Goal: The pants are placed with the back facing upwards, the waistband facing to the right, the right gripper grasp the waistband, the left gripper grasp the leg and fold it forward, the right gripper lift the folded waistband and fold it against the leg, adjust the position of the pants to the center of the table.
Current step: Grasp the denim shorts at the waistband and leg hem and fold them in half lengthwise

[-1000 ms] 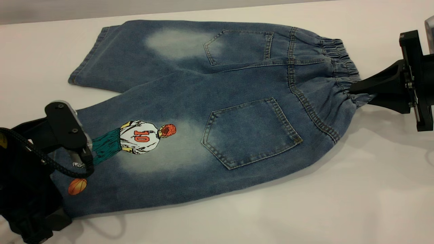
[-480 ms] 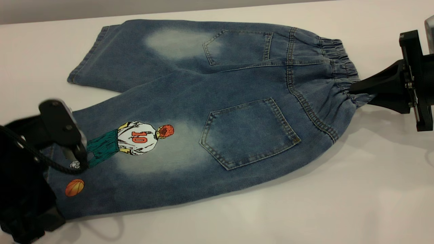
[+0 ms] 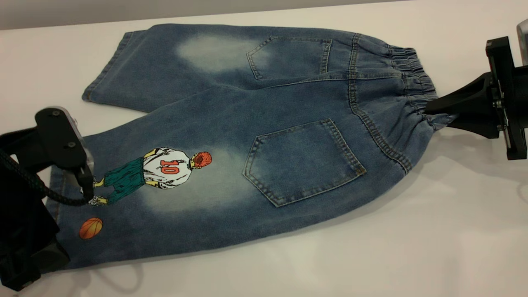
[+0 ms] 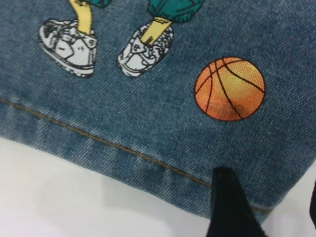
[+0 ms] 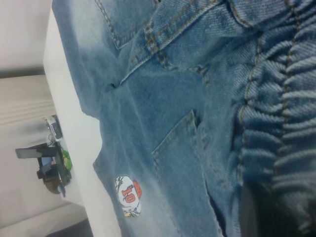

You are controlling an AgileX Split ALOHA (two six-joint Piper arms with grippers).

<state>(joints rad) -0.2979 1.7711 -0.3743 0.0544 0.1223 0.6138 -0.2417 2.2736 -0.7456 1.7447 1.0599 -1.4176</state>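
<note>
You see a plain white table (image 3: 371,255) with one thing lying on it: blue denim pants (image 3: 264,136), spread back-up, waistband (image 3: 416,82) to the right.

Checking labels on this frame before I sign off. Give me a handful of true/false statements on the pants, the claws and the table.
1. The right claw is at the waistband, which bunches around its tip. True.
2. The pants lie front side up. False: two back patch pockets face up.
3. The left claw is over the hem end of the leg with the printed player. True; the wrist view shows a finger at the hem edge.
4. The pants are already folded in half. False: both legs lie spread on the table.
5. The orange ball print is on the plain leg. False: it sits by the player's feet.
</note>
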